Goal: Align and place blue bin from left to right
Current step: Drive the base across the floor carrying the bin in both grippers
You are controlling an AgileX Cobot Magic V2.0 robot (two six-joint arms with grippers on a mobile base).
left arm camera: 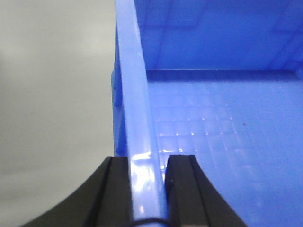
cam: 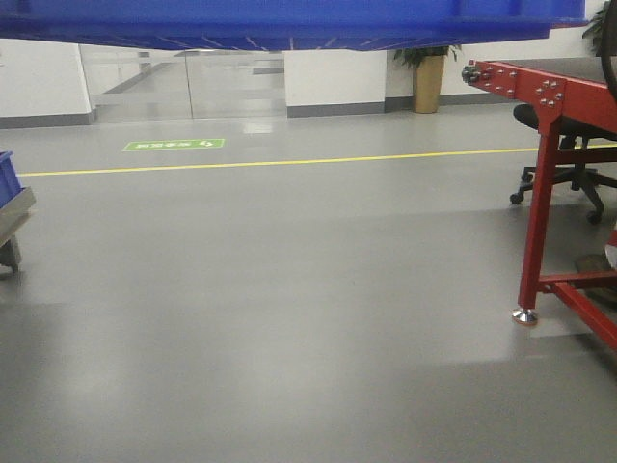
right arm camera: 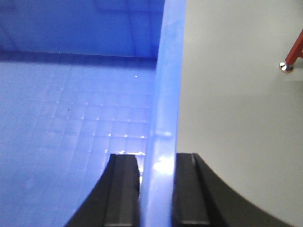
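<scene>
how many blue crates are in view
2. The blue bin spans the top of the front view, left gripper and right gripper shut on its rims. A second blue crate, cropped, sits on a cart at left; others may be hidden.

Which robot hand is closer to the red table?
The right gripper. It clamps the blue bin at its right rim, and the red table stands beyond it. The left gripper clamps the opposite rim, the whole bin between.
</scene>
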